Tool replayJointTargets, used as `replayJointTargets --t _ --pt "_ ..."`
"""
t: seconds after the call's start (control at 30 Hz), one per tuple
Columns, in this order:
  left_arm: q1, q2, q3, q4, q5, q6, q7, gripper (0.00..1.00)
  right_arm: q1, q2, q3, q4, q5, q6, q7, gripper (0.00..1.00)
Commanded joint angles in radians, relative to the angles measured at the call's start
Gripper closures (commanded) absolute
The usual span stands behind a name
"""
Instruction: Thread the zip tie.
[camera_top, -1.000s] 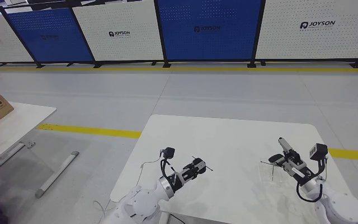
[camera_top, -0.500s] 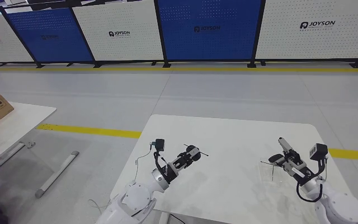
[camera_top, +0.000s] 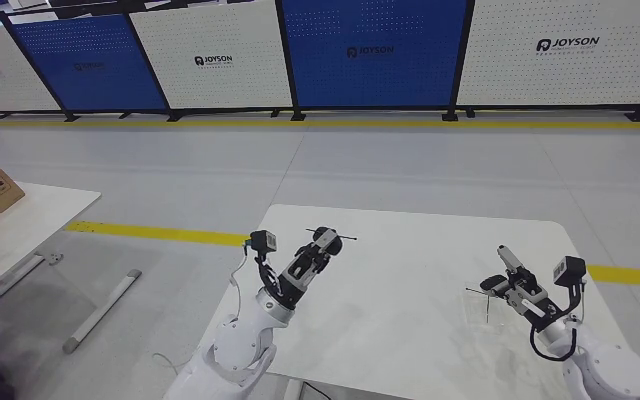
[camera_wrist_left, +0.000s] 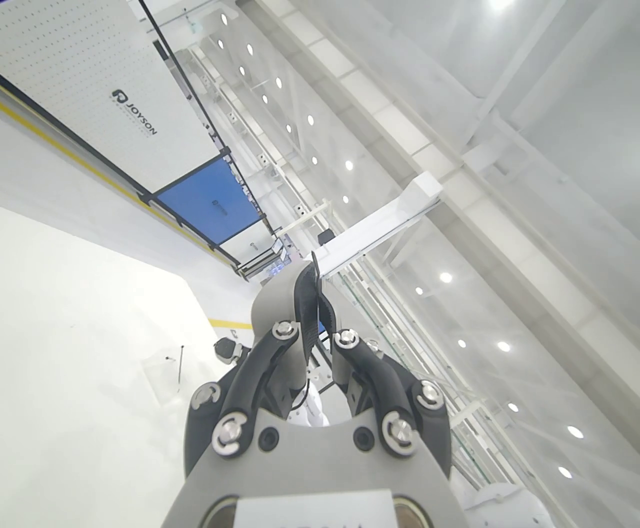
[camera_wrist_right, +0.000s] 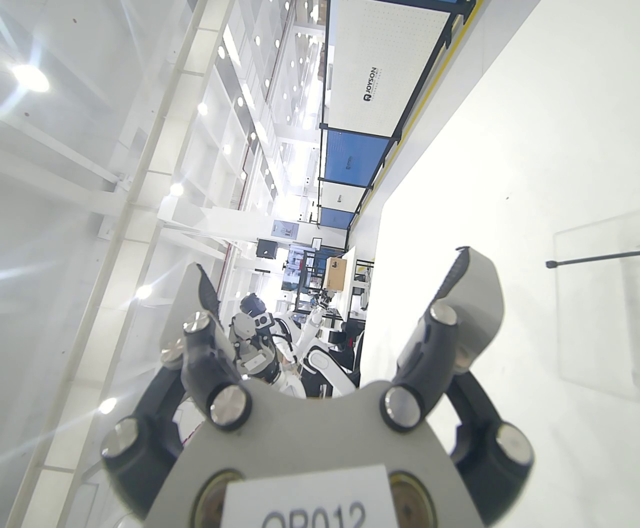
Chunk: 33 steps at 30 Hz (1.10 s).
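My left gripper (camera_top: 323, 240) is held up over the left part of the white table (camera_top: 420, 250), shut on a thin black zip tie (camera_top: 346, 238) that sticks out on both sides of it. In the left wrist view the pads (camera_wrist_left: 306, 305) are pressed together with the tie's end (camera_wrist_left: 314, 262) poking out between them. My right gripper (camera_top: 499, 270) stands open at the right of the table, nothing between its fingers (camera_wrist_right: 467, 280). A second black zip tie (camera_wrist_right: 590, 258) lies on a clear plate (camera_wrist_right: 595, 320) just beside it.
The clear plate (camera_top: 478, 305) lies near the table's right front. Blue and white pegboard panels (camera_top: 370, 50) stand far behind on the floor, past a yellow line. Another table's corner (camera_top: 40, 215) is at far left.
My left arm has swung up and toward the back left, carrying the zip tie with it. The right arm and the tie on the plate have stayed put.
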Motion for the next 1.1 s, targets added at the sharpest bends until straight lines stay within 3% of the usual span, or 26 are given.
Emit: replayJointTargets --t 0.0,0.37,0.53,0.67,1.07 --pt "0.0 0.0 0.0 0.001 0.001 0.0 -0.001 1.0 0.0 0.0 0.0 0.0 0.0 0.0 0.0 0.0" --pt "-0.005 -0.001 0.002 -0.005 0.03 0.0 0.009 1.0 0.0 0.0 0.0 0.0 0.0 0.0 0.0 0.0" --pt "-0.001 0.001 0.018 0.005 0.1 0.001 -0.056 1.0 0.0 0.0 0.0 0.0 0.0 0.0 0.0 0.0" --pt "0.001 0.005 0.036 0.018 0.184 0.029 -0.119 1.0 0.0 0.0 0.0 0.0 0.0 0.0 0.0 0.0" --pt "-0.001 0.005 0.036 0.02 0.215 0.02 -0.109 1.0 0.0 0.0 0.0 0.0 0.0 0.0 0.0 0.0"
